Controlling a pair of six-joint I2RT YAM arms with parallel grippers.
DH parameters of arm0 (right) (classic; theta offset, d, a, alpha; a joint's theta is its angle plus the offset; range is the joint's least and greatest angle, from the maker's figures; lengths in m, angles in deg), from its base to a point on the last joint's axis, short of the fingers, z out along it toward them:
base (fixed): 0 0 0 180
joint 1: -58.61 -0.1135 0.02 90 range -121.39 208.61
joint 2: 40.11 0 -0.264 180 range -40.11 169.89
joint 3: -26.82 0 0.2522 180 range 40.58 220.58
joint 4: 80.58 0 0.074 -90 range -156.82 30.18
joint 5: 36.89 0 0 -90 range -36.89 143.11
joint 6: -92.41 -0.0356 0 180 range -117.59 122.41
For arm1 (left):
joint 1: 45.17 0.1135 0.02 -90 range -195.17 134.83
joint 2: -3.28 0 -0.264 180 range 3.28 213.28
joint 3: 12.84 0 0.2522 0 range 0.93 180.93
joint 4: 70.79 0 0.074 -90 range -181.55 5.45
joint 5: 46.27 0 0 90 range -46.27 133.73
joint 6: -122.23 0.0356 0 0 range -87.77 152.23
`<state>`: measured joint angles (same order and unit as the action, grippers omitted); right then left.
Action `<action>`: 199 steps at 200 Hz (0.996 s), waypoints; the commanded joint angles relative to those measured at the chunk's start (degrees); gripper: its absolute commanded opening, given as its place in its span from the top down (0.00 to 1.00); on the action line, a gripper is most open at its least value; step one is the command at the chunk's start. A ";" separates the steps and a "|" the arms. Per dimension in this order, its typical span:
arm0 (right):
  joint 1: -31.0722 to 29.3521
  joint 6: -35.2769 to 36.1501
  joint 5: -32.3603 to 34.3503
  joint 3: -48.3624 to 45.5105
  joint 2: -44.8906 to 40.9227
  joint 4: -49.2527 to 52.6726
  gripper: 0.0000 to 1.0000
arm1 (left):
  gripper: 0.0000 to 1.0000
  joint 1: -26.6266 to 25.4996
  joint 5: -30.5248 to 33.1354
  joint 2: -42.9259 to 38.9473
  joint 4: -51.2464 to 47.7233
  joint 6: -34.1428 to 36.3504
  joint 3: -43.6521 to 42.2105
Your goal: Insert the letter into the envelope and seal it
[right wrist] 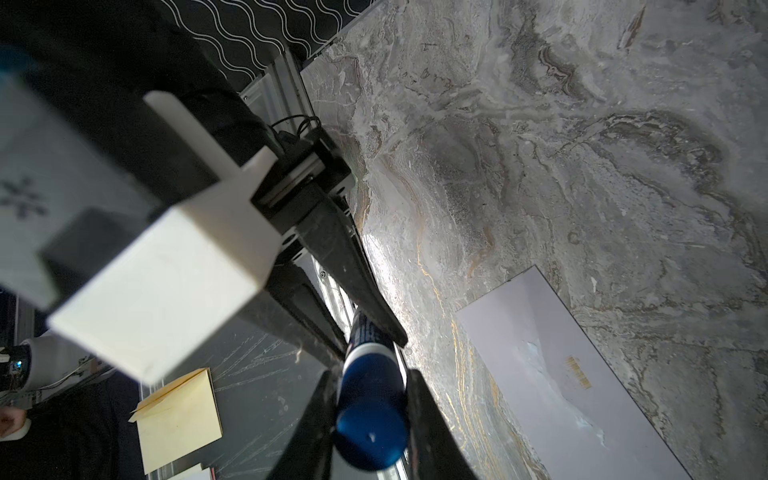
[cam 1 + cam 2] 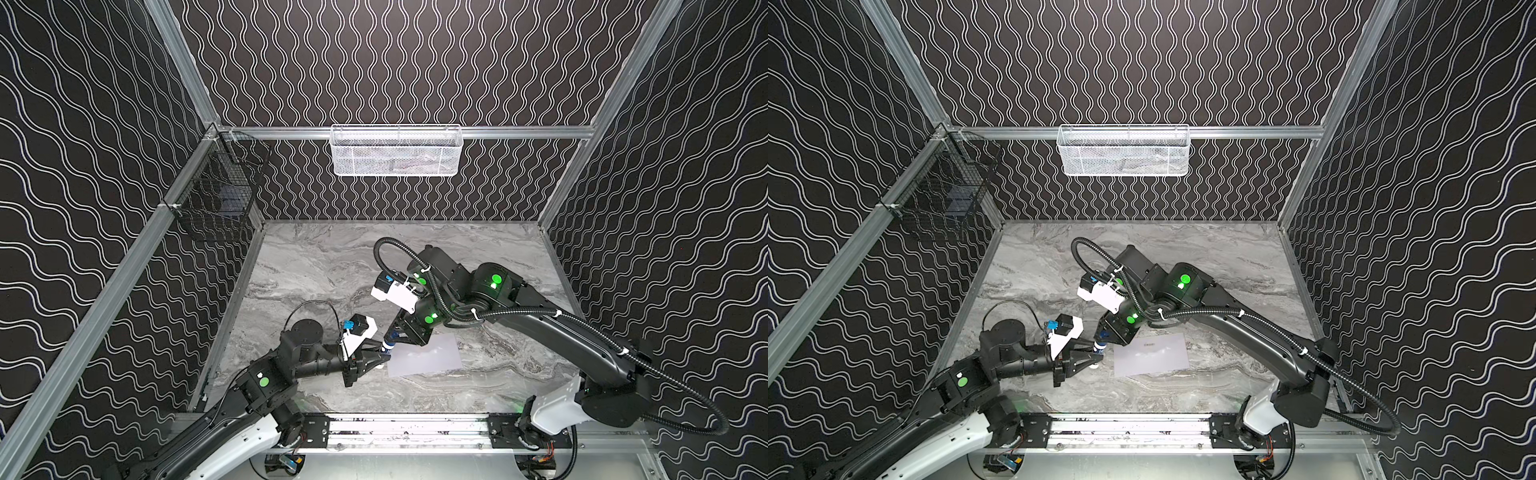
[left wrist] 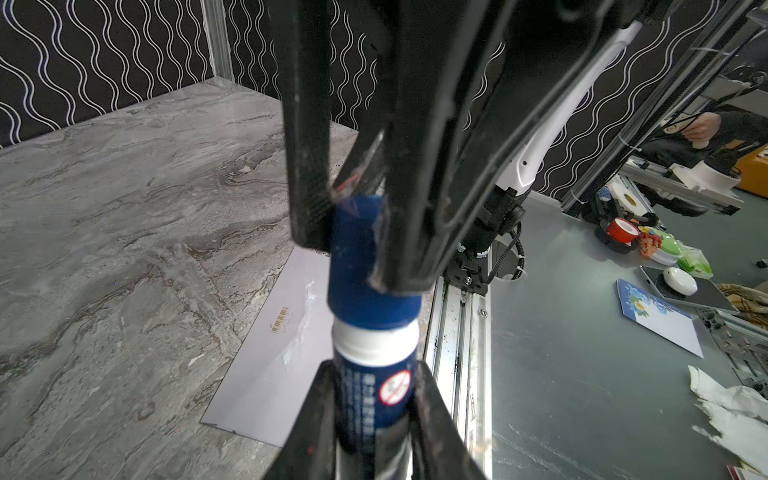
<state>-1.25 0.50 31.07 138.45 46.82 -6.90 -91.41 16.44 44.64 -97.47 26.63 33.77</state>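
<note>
The pale envelope (image 2: 426,355) (image 2: 1152,355) lies flat on the marble table near the front, with its small printed mark up and whitish smears along its flap line (image 3: 291,345) (image 1: 561,374). The letter is out of view. A blue glue stick (image 2: 387,345) (image 2: 1099,346) hangs just left of the envelope, held between both arms. My left gripper (image 2: 383,354) (image 2: 1097,355) (image 3: 374,370) is shut on the glue stick's labelled body (image 3: 374,399). My right gripper (image 2: 392,334) (image 2: 1104,336) (image 1: 370,382) is shut on its blue cap (image 3: 365,270) (image 1: 372,419).
A white mesh basket (image 2: 397,151) hangs on the back wall and a black wire basket (image 2: 220,195) on the left wall. An aluminium rail (image 2: 407,428) runs along the table's front edge, and patterned walls enclose the other three sides.
</note>
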 commanded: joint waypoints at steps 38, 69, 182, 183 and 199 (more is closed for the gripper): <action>3.62 -3.31 -2.91 4.71 -2.63 2.21 0.46 | 1.00 0.09 2.87 0.71 13.53 -1.52 -0.22; 5.41 -6.25 -1.72 4.81 -7.90 -1.06 0.31 | 1.00 0.09 2.68 1.07 13.90 -1.86 -0.84; 1.47 -21.58 8.02 -9.14 -13.80 -18.86 0.35 | 1.00 0.09 1.02 2.67 14.78 -2.74 0.74; 1.44 -21.57 7.91 -9.16 -13.76 -18.96 0.35 | 1.00 0.09 1.06 2.67 14.78 -2.74 0.74; 0.75 -21.34 7.27 -8.73 -12.24 -18.99 0.39 | 1.00 0.09 1.01 2.59 15.12 -3.00 0.65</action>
<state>0.13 -19.50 39.22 129.60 33.16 -21.87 -91.32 17.95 47.26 -85.08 24.48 34.01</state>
